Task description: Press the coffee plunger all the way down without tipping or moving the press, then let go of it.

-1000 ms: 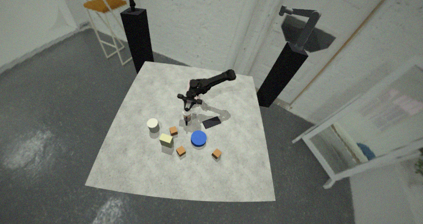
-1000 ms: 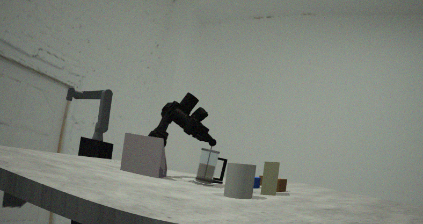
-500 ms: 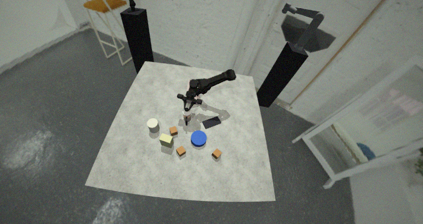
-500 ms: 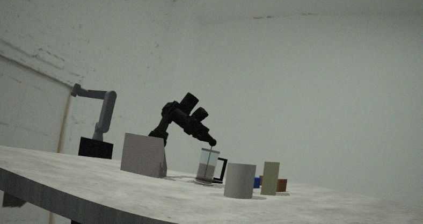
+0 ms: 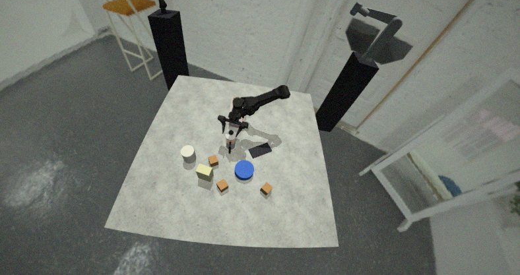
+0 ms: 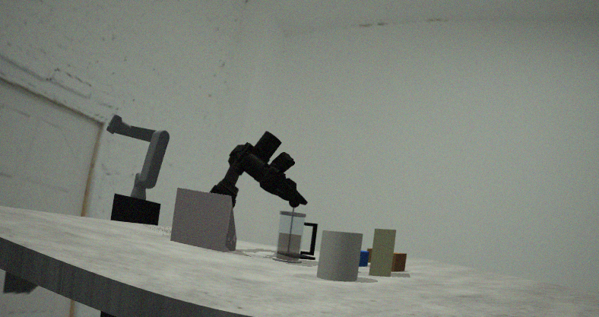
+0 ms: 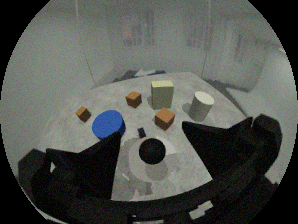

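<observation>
The end effector (image 5: 231, 126) sits just above centre in the top view, at the end of the black arm (image 5: 262, 98) that reaches in from the upper right of the desk (image 5: 291, 214). Its fingers are spread wide and hold nothing. In the wrist view, the 2 fingers appear as dark wedges at lower left and lower right, with the plunger knob (image 7: 152, 152) in the open gap between them and not touched by either.

The coffee press (image 6: 292, 235) stands upright at the centre of the exterior view, directly below the end effector (image 6: 296, 202). Its black handle (image 6: 311, 239) faces right in that frame. A thin plunger rod (image 6: 291, 212) rises from the lid to the fingertips. How far the plunger has travelled cannot be determined.

In the top view, the press (image 5: 229, 139) is at frame centre. Other items on the desk:

- A white cylinder (image 5: 187, 153), to the left of the press.
- A dark flat plate (image 5: 260, 150), just to the right of the press.
- A blue disc (image 5: 244, 169), below and right of the press.
- A pale yellow block (image 5: 204, 171), lower left of the press.
- 3 orange cubes (image 5: 213, 160), spread along the lower centre.

All are apart from the press.

In the exterior view, a grey panel (image 6: 203, 219) stands left of the press.
</observation>
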Motion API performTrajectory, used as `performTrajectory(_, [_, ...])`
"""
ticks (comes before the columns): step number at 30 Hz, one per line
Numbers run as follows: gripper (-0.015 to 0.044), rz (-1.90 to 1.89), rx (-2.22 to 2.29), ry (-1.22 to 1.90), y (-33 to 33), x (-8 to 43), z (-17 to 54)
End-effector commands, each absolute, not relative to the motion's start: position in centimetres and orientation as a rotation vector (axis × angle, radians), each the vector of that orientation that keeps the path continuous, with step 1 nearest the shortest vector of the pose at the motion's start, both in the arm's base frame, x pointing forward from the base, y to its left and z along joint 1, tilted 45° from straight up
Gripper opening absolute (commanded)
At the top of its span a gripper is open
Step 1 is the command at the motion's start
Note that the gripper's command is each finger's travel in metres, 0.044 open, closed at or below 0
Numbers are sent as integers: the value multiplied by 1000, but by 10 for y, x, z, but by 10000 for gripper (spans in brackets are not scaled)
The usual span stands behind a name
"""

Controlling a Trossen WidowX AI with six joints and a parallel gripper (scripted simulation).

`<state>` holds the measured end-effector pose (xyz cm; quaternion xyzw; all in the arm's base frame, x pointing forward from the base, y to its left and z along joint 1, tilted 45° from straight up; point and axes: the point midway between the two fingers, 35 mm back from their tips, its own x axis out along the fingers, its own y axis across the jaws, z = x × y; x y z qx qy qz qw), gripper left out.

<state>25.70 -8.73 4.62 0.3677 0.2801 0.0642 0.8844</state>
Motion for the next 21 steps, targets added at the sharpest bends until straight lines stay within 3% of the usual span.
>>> performTrajectory(1, [440,130,763,584,-88,257,46])
performTrajectory(13, [440,134,774,600,-139,244,105])
performTrajectory(21, [440,135,775,600,-140,243,106])
